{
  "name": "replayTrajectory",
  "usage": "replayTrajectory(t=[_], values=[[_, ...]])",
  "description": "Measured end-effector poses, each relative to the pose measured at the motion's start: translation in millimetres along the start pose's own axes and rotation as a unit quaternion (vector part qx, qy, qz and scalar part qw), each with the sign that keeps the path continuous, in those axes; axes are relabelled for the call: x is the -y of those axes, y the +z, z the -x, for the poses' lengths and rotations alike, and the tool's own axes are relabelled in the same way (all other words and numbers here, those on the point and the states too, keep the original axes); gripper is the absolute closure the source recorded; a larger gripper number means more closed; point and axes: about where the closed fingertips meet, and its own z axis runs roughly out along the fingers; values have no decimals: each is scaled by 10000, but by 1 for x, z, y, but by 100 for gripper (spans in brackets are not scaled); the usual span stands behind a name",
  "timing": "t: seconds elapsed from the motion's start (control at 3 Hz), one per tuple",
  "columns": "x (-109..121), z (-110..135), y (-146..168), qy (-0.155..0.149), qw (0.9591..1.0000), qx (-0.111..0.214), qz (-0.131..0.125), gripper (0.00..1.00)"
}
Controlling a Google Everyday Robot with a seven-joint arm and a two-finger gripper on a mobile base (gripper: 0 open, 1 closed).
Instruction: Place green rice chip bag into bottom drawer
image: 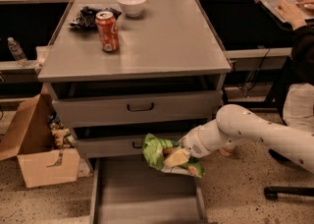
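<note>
The gripper (176,157), at the end of a white arm (255,132) coming from the right, is clamping the green rice chip bag (157,150) and holding it above the far end of the open bottom drawer (142,201) (just in front of the middle drawer (113,145)). A white bowl (131,3) and a black wrapper (83,16) are sitting toward the back on the cabinet top (167,41), a soda can nearer the front.

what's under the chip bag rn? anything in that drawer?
Under the green rice chip bag, held by the gripper at the cabinet front, is the open bottom drawer: visible floor is bare grey. The bag covers the drawer's back edge, so that strip cannot be seen.
</note>
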Motion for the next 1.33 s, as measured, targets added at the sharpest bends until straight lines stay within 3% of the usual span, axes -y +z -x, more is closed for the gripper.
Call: replayTrajectory(t=[0.33, 0.67, 1.0, 1.33], values=[[7, -40, 33, 323, 9994, 33, 109, 100], [16, -114, 91, 889, 9957, 127, 222, 100], [19, -182, 154, 1476, 9878, 186, 470, 100], [19, -182, 154, 1476, 9877, 186, 470, 100]])
